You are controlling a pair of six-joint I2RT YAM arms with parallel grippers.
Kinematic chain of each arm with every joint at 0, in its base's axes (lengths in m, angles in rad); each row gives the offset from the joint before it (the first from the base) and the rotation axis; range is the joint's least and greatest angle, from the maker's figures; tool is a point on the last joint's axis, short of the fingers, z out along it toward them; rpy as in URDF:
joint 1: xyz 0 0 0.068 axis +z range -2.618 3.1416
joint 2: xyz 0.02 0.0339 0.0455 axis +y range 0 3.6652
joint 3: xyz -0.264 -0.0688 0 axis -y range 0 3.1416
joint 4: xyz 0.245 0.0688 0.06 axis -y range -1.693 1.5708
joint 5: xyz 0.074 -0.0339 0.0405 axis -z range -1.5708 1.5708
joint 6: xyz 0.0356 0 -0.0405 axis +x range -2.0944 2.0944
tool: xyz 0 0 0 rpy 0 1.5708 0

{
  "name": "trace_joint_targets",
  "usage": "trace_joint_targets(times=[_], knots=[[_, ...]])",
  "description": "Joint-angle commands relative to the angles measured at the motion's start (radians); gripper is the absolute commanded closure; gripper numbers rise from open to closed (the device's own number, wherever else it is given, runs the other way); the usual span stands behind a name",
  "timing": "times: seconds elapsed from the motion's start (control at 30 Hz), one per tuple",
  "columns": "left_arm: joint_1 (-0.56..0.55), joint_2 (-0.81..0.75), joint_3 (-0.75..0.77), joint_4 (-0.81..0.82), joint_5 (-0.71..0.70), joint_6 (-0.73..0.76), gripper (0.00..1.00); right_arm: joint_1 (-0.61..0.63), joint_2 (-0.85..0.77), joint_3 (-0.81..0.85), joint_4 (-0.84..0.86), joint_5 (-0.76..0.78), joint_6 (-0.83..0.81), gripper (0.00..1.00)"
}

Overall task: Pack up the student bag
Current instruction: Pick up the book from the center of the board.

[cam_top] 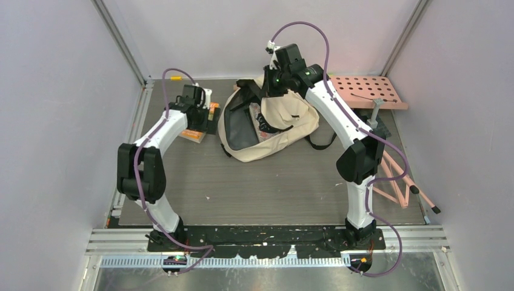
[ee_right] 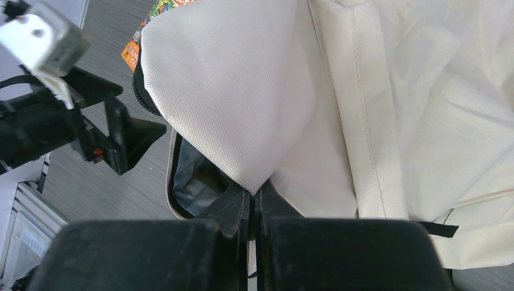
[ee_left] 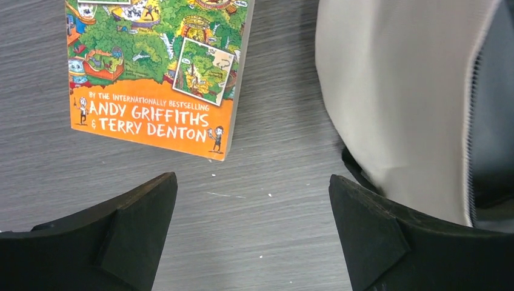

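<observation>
Toward the table's [cam_top: 273, 188] far middle, the large soft cream fabric backpack [cam_top: 285, 112] lies floppy, probably best gripped at its hem, where the right gripper [ee_right: 254, 195] pinches it; the left gripper [ee_left: 251, 191] gapes wide near an orange paperback [ee_left: 154, 73].

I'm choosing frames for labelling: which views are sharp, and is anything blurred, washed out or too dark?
Top external: even light, sharp, faint shadow beside the student bag. Left wrist: the book has crisp cover print; the left tool is dark but well defined. Right wrist: bag fabric is bright, weave readable; the right tool is near-black, little detail.
</observation>
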Motion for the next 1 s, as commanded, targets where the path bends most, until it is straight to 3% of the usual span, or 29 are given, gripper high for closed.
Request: trace_joint_targets(times=[0.0,0.2,0.37,0.5,0.7,0.97], knots=[[0.002,0.056,0.092,0.004,-0.049,0.083,0.00,0.006,-0.078,0.028,0.105,0.009,0.021,1.00],[0.002,0.206,0.208,-0.042,-0.122,0.145,0.07,0.006,-0.069,0.057,0.077,0.023,0.019,0.99],[0.004,0.295,0.277,-0.053,-0.112,0.179,0.18,0.006,-0.060,0.069,0.054,0.035,0.016,0.99],[0.005,0.369,0.337,-0.091,-0.104,0.193,0.21,0.006,-0.057,0.077,0.041,0.040,0.013,0.99],[0.010,0.452,0.428,-0.143,-0.087,0.202,0.40,0.006,-0.050,0.090,0.030,0.046,0.009,1.00],[0.022,0.499,0.435,-0.155,-0.133,0.198,0.38,0.006,-0.053,0.088,0.023,0.057,0.007,0.99]])
